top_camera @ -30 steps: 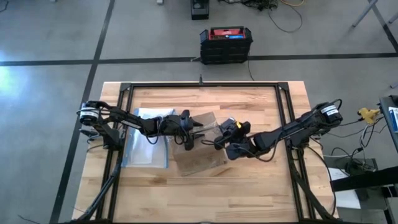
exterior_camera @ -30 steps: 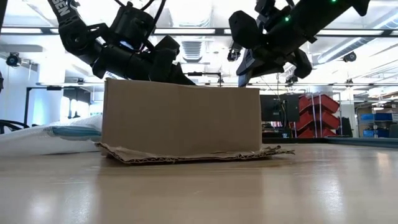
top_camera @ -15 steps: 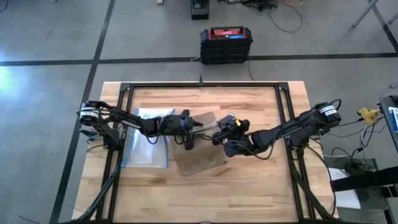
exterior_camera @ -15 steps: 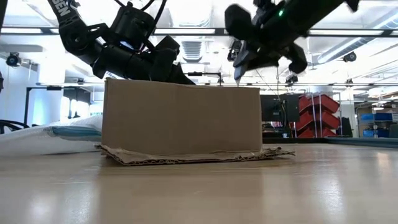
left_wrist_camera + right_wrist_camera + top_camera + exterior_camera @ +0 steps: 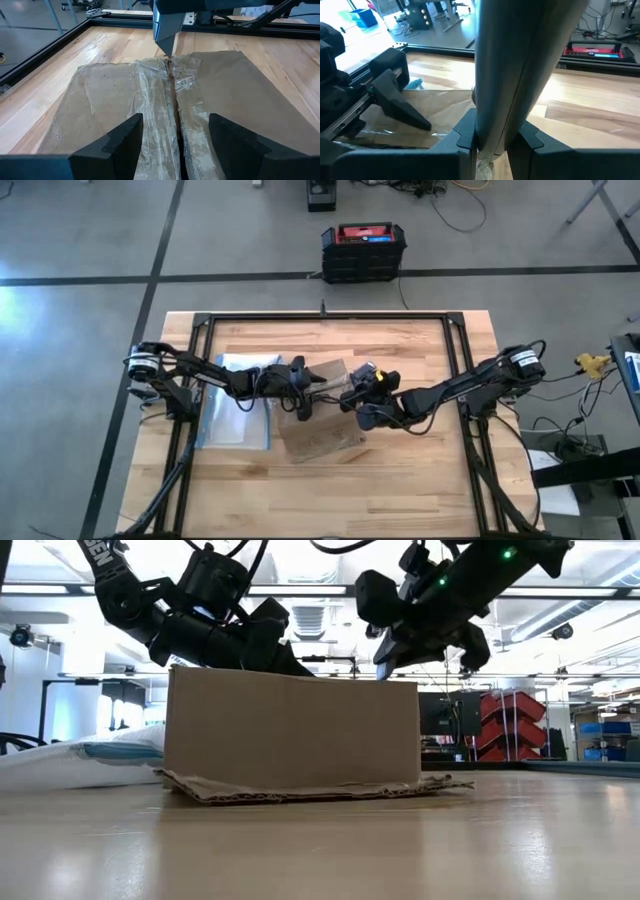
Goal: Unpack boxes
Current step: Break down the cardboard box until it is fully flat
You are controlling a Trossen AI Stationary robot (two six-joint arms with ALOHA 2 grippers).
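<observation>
Brown corrugated cardboard box point(image 5: 320, 412) at mid-table, flaps parted, the shiny clear tape point(image 5: 167, 100) slit along the centre seam. Probably light and fairly stiff, the tape slick; best attacked at the seam, steadied at the top edges. Left gripper point(image 5: 175, 137) spread wide astride the seam at the box's left; right gripper point(image 5: 352, 394) closed on a grey cutting tool, blade tip at the seam's far-right end. Pale wooden tabletop point(image 5: 400, 480), black frame; grey workshop floor beyond.

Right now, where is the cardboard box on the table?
In the high view the cardboard box sits near the table's middle, between the left claw and right claw, with a clear plastic pouch beside it on the left.
</observation>
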